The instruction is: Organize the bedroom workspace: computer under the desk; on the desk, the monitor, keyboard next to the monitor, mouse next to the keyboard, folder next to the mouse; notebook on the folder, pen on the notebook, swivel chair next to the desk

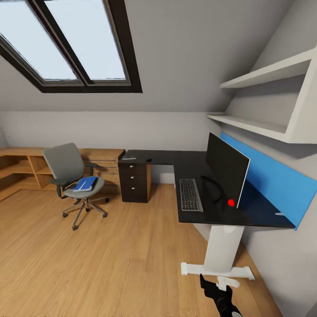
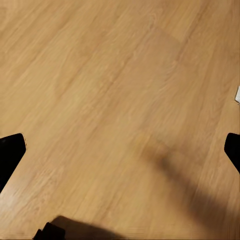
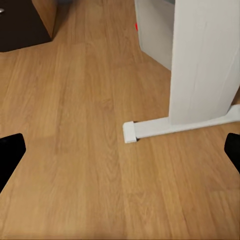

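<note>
The black desk [image 1: 193, 169] stands against the right wall. On it are the monitor [image 1: 226, 169] and, in front of that, the keyboard [image 1: 190, 195]. A small red round spot shows at the lower near corner of the monitor's screen. On the desk's far wing lie a small dark mouse-like object [image 1: 149, 160] and a thin pale pen-like item [image 1: 129, 158]. The grey swivel chair [image 1: 66, 164] stands apart on the floor at the left, with a flat blue folder-like book [image 1: 86, 184] on its seat. My right gripper [image 1: 215, 286] [image 3: 120, 150] hangs open low by the desk's white leg [image 3: 200, 65]. My left gripper [image 2: 120, 150] is open over bare floor.
A dark drawer unit [image 1: 135, 180] sits under the desk's far wing. Low wooden shelving [image 1: 26, 169] runs along the back wall behind the chair. The desk's white foot bar [image 1: 218, 269] lies on the floor near my right gripper. White wall shelves [image 1: 264, 123] hang above the desk.
</note>
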You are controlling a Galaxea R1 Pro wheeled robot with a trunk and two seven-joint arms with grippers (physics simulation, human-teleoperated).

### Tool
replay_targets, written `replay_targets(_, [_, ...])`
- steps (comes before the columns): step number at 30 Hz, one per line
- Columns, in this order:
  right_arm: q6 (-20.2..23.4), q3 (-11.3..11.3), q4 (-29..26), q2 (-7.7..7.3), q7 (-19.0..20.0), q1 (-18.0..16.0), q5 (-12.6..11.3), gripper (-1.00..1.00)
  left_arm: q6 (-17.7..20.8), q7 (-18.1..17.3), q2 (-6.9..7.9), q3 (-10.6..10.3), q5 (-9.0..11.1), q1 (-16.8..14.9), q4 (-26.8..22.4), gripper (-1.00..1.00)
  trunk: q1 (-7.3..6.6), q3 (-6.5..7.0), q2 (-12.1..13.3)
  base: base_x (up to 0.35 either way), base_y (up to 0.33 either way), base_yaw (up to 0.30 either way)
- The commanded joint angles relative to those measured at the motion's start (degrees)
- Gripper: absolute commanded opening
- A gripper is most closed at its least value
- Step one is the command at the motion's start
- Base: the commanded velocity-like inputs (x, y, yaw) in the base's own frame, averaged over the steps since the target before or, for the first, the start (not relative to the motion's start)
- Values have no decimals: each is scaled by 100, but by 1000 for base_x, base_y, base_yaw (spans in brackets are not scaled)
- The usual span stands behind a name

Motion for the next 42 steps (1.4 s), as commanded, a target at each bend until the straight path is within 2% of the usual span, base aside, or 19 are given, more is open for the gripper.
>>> replay_targets(1, [-21,12,13,2,53,-6,-61,100,-23,-9,4,-42,60,-1,23,100,1,-15,-5,0,0,40])
replay_targets(9, [-20,13,14,2,53,3,-61,100,-12,-11,-7,-57,46,-1,138,100,1,-71,-5,55,125,17])
replay_targets(30, [-20,20,8,39,55,46,-61,100,-26,-7,-5,-57,40,-1,165,100,1,-80,-5,86,294,1])
replay_targets(42, [-20,21,13,46,59,47,-54,100,-26,-6,-6,-52,40,-1,164,100,1,-80,-5,222,203,0])
